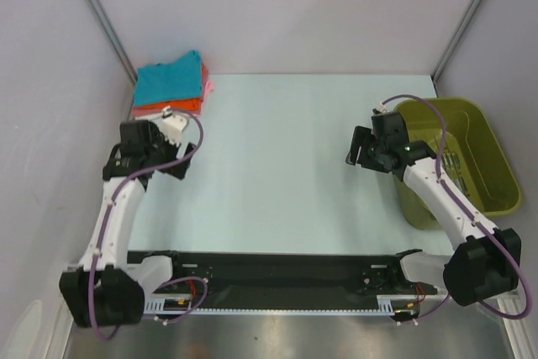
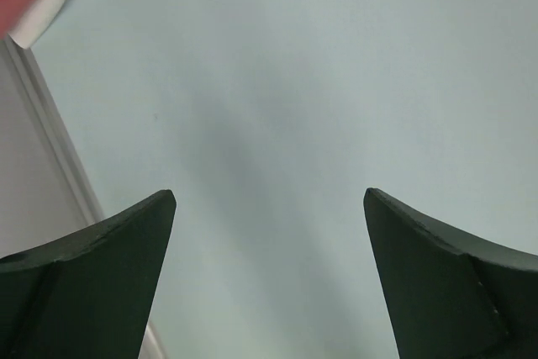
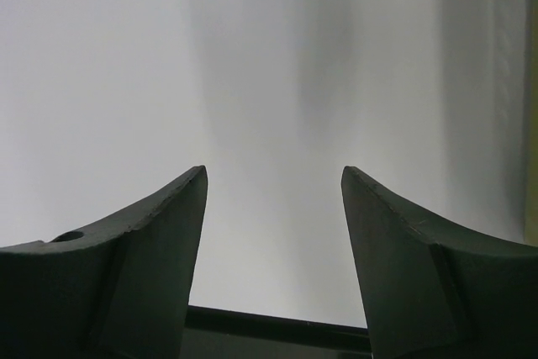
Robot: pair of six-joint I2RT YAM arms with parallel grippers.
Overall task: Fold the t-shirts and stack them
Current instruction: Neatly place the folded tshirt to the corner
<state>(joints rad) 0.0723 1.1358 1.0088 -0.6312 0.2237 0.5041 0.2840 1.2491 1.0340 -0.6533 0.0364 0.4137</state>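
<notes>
The main risk lay on the left: the left gripper (image 2: 269, 199), jaws as wide as they went and holding nothing, hovered over bare table near the stack (image 1: 172, 86), so a careless swing of that arm could have caught the cloth and undone the folds. The stack sat in the far left corner of the table (image 1: 286, 166), the teal shirt (image 1: 171, 77) on top, an orange one (image 1: 181, 107) beneath it, and a pink one (image 1: 209, 87) peeping out on the right; the left wrist view also showed a white layer (image 2: 38, 18) at the bottom. The edges were not square, so I judged that a nudge would slide the layers apart rather than shift the pile whole. The right gripper (image 3: 273, 174) also stood open and empty, a little narrower, just beside the basket (image 1: 503, 153); a clumsy turn could have knocked the light basket, which stood at the table's right edge. What showed of the basket's inside looked empty, though the arm hid part of it, so a missed shirt was possible. The table was smooth, pale mint and matt, with no loose cloth on it. Plain light grey walls (image 1: 294, 6) closed it on three sides, with metal posts (image 1: 101, 14) at the far corners.
</notes>
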